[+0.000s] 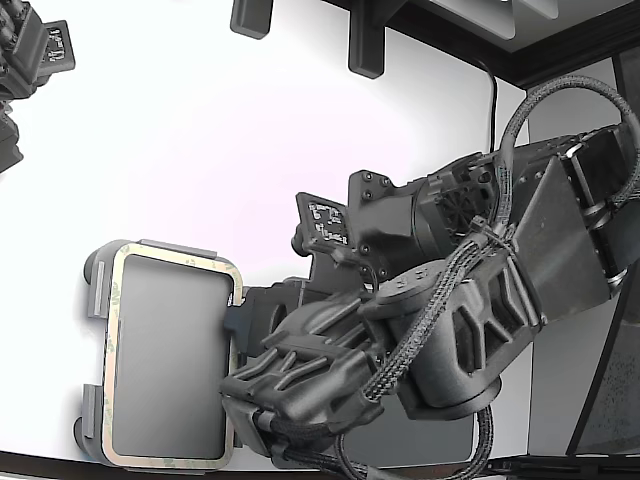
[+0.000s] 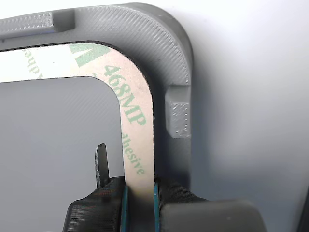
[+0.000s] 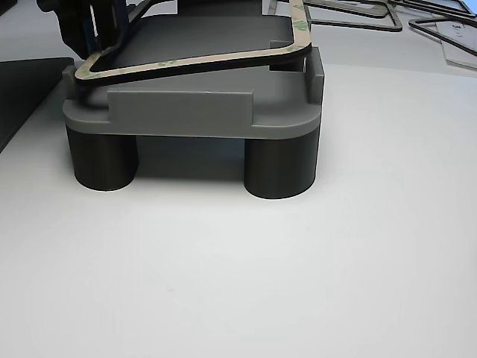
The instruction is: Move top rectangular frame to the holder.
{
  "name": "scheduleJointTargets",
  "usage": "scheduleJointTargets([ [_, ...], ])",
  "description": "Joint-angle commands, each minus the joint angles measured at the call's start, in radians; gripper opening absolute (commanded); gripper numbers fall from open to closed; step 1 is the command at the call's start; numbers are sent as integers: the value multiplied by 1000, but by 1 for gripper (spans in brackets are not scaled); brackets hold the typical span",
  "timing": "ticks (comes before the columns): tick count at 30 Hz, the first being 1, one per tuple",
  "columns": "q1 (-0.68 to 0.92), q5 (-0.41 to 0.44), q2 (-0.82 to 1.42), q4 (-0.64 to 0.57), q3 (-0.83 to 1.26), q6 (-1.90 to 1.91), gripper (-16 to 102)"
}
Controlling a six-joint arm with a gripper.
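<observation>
The top rectangular frame (image 1: 170, 259), a thin beige-tan outline with green print, lies over the holder (image 1: 97, 290), a light grey tray with raised edge tabs. In the wrist view, one strip of the frame (image 2: 137, 121) runs between my two fingers. My gripper (image 2: 140, 208) is shut on that strip, just inside the holder's rim (image 2: 145, 34). In the other view the frame (image 3: 201, 61) sits slightly tilted on the holder (image 3: 186, 112), which stands on dark round feet. My gripper (image 3: 89, 30) holds the frame's far left side.
More thin frames (image 3: 350, 11) lie at the back right of the other view, and a dark mat (image 3: 22, 89) lies at its left. Part of a second arm (image 1: 30, 60) shows at the exterior view's top left. My arm fills that view's right.
</observation>
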Motion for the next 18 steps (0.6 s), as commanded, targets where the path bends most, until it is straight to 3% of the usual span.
scheduleJointTargets([
  [1, -18, 3, 29, -12, -15, 3, -11],
  [18, -21, -2, 40, -44, 26, 3, -11],
])
